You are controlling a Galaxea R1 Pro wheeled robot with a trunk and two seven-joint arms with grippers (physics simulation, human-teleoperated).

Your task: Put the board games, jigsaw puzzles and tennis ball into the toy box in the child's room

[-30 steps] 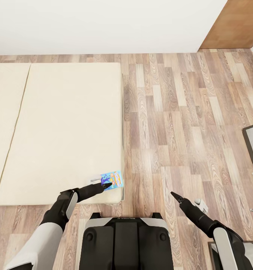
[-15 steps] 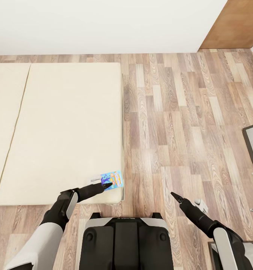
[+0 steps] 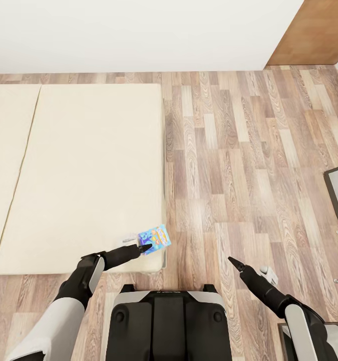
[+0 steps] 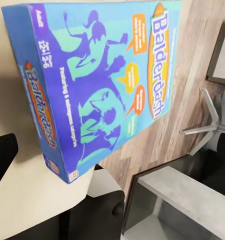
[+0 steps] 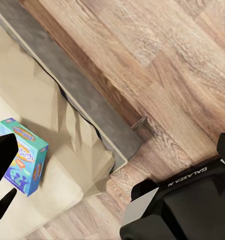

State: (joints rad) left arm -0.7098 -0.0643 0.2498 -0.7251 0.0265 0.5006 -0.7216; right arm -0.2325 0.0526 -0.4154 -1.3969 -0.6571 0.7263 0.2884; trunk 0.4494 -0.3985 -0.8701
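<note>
The blue board game (image 3: 154, 238) has been turned slightly and shifted past the bed's (image 3: 83, 170) corner.

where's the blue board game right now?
In the head view the blue board game is at the bed's near right corner, resting on the mattress at the left gripper, partly over the wood floor.
</note>
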